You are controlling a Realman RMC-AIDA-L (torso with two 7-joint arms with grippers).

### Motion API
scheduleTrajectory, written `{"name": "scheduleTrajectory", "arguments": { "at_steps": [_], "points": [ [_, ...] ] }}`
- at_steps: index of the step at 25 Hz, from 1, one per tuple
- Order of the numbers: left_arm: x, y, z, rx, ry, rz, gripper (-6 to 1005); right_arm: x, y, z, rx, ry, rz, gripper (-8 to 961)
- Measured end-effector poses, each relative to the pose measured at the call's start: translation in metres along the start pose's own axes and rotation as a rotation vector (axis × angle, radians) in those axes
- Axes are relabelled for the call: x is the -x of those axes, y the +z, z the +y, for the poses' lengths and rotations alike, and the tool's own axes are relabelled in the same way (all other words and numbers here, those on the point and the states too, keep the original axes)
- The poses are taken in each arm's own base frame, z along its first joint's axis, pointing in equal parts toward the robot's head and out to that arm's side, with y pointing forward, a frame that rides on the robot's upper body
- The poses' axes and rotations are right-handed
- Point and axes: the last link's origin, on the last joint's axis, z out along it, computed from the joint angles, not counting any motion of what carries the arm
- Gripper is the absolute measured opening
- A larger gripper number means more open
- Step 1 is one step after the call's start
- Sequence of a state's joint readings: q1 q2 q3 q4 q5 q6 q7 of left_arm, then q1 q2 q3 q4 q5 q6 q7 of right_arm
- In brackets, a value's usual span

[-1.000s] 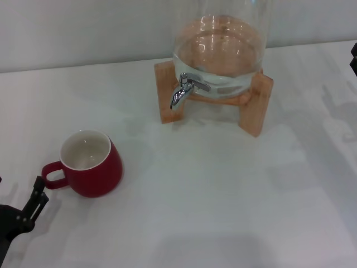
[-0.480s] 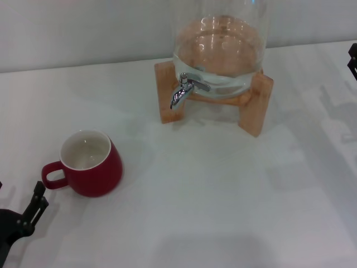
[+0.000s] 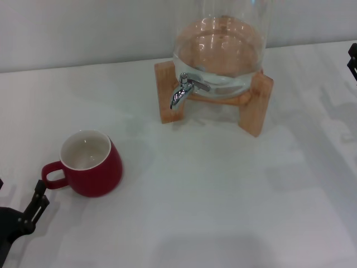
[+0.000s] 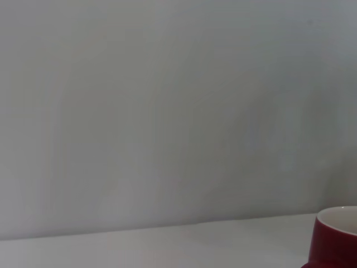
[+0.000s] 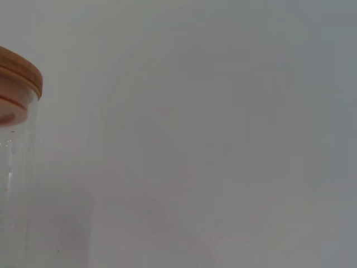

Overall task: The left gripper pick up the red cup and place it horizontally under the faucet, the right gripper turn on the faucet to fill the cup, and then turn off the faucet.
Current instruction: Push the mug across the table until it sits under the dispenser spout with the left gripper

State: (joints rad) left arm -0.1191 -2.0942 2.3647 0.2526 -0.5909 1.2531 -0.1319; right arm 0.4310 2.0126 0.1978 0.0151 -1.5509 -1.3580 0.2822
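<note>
Barely shifted since a second ago, my left pincer (image 3: pixel 38 202) sits lower left, fingers apparently parted, beside the red cup (image 3: pixel 89 163) handle; a skewed approach could shove it away.

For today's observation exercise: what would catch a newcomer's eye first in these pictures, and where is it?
The red cup stands upright on the white table, near the robot's left, its handle turned toward the left gripper just beside it. Farther back, a glass jar on a wooden stand shows its chrome faucet.
</note>
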Motion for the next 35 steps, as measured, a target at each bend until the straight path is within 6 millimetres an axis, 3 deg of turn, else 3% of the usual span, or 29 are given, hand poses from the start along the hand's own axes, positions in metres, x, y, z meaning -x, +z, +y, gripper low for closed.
{"name": "scheduleTrajectory", "arguments": {
  "at_steps": [35],
  "points": [
    [0.000,0.010,0.006,0.055,0.097,-0.018,881,0.000,0.000,0.000,0.000,-0.001,-0.001,659]
  ]
}}
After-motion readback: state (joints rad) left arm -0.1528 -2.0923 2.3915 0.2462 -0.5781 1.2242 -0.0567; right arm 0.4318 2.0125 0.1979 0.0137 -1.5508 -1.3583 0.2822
